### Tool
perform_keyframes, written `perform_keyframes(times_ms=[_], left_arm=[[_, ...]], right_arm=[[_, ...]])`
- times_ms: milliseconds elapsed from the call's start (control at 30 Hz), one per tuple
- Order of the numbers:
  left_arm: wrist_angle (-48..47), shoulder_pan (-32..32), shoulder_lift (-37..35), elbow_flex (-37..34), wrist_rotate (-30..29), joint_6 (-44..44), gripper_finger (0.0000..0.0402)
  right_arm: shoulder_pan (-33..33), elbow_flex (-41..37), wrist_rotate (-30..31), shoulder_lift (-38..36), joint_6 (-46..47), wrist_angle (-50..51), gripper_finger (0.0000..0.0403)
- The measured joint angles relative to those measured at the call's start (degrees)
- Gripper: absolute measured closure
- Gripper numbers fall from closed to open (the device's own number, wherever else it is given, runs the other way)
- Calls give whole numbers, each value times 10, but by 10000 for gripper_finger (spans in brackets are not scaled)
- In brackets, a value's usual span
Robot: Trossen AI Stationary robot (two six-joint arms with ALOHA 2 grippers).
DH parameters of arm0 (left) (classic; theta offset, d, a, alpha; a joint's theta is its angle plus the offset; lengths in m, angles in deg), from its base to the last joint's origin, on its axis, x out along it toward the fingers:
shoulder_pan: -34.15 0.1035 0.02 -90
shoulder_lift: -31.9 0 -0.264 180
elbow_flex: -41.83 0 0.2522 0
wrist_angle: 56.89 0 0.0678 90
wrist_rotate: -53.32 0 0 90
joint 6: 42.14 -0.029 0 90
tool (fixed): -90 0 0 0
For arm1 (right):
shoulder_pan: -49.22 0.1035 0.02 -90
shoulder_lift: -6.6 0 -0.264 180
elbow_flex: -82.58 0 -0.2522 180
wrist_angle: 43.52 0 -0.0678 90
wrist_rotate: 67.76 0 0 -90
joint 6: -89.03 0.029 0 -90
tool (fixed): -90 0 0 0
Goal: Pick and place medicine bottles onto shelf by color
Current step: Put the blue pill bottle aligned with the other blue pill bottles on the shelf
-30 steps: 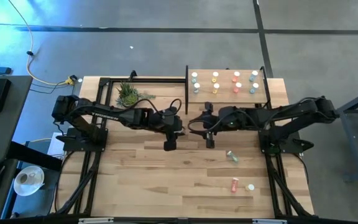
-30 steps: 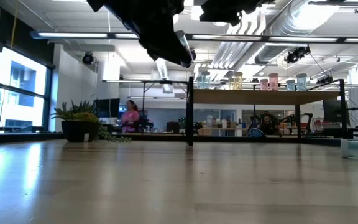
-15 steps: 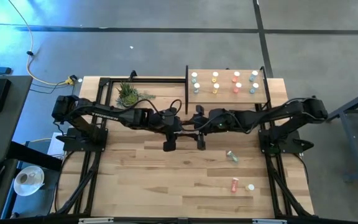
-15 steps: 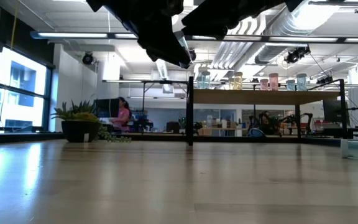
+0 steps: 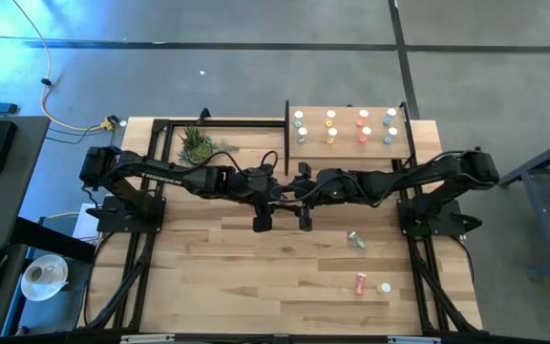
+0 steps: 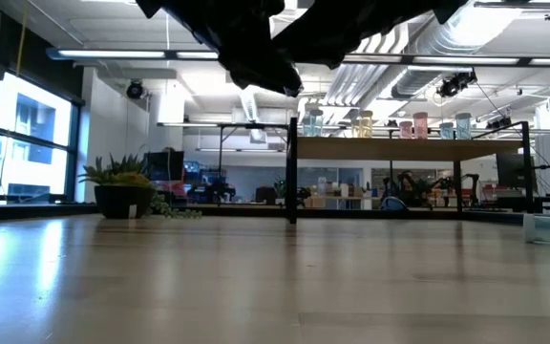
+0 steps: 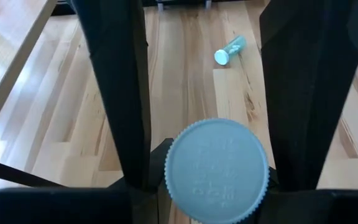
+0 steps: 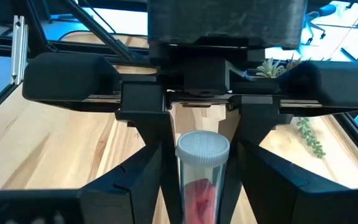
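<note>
My left gripper [image 5: 283, 199] hangs over the middle of the table, shut on an orange-red medicine bottle [image 8: 199, 186] whose white cap [image 7: 216, 171] faces up. My right gripper [image 5: 289, 197] faces it nose to nose and is open. Its fingers stand on either side of that bottle, and no touch shows. The shelf [image 5: 347, 127] at the far right carries two rows of standing bottles, in columns of teal, yellow, orange-red and teal. On the table lie a teal bottle [image 5: 355, 239], an orange-red bottle [image 5: 360, 284] and a small white one [image 5: 385, 286]. My left gripper pinches the orange-red bottle between its two fingers by the clear body just below the cap [image 8: 201, 177]. The fingers come from the table's left, slanting down. The bottle stands roughly upright, cap up, lifted well clear of the table.
A small potted plant [image 5: 197, 145] stands at the far left, beside the black frame bars [image 5: 218, 122]. The shelf's black posts [image 6: 292, 172] rise from the table's far side. Bare wood lies along the table's near left part [image 5: 218, 287].
My right gripper has gone toward the table's left and down, up to the bottle in my left gripper. It has stayed open the whole time. The bottle has stayed in place.
</note>
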Motion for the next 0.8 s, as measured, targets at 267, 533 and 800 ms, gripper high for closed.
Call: perform_keyframes(times_ms=[267, 533, 800], left_arm=[[3, 0, 0, 0, 0, -8, 304], [5, 0, 0, 0, 0, -9, 304], [5, 0, 0, 0, 0, -9, 304]], right_arm=[[0, 0, -2, 0, 5, 3, 225], [-1, 0, -6, 0, 12, 3, 268], [-4, 0, -16, 0, 15, 4, 286]])
